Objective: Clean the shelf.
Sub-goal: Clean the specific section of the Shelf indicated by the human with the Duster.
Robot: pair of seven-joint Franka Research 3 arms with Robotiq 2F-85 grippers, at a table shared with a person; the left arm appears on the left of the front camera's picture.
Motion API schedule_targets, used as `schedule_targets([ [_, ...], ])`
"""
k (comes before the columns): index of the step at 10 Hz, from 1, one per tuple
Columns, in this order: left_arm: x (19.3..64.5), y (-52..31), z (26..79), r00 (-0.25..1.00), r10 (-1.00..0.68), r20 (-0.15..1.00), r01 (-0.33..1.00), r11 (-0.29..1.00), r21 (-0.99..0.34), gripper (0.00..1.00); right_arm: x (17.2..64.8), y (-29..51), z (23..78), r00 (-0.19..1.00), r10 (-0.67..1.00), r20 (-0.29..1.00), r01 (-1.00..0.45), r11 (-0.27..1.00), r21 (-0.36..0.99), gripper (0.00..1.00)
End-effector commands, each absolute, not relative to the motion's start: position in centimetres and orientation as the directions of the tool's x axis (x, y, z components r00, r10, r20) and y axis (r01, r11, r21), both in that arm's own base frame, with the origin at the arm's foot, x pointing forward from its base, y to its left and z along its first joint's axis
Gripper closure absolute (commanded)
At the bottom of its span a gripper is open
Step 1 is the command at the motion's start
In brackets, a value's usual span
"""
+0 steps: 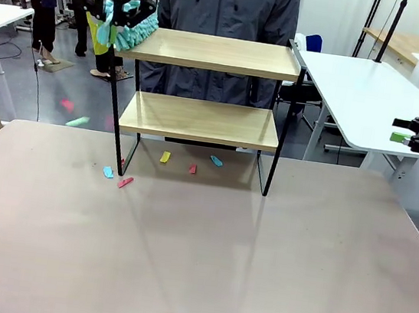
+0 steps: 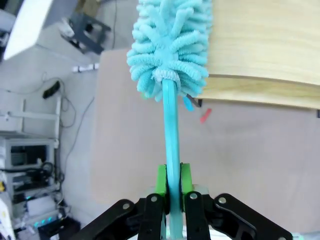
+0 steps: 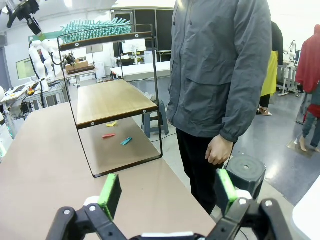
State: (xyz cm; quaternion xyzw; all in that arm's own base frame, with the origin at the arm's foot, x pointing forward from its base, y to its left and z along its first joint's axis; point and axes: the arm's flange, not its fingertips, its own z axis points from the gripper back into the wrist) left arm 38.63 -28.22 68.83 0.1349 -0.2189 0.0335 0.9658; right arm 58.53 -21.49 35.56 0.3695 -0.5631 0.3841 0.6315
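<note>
Shelf (image 1: 215,53) top, duster (image 2: 170,50) in left gripper (image 2: 173,178)

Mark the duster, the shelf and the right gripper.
duster (image 2: 170,55), left wrist view, fluffy head
shelf (image 1: 199,120), front view, bare lower board
right gripper (image 3: 167,185), right wrist view, midway between fingertips

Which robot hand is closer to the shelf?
Left. The left gripper holds a fluffy teal duster on the shelf, at the top board's left end. The right gripper hangs open, well off to its right.
</note>
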Motion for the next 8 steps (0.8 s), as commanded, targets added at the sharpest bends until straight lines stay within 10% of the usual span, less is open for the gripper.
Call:
schedule_targets([
  [1,36.6,-28.0,69.9,0.874,-0.088,0.478,-0.033,0.971,0.238,0.87,58.6,-21.3,35.8,0.067,0.069,0.995,-0.902,0.43,0.031,0.0],
  [5,36.3,-29.8,70.6,0.881,-0.073,0.468,-0.04,0.973,0.227,0.87,58.6,-21.3,35.8,0.067,0.069,0.995,-0.902,0.43,0.031,0.0],
  [8,34.7,-25.2,71.2,0.811,-0.255,0.527,0.331,0.942,-0.054,0.87,58.6,-21.3,35.8,0.067,0.069,0.995,-0.902,0.43,0.031,0.0],
])
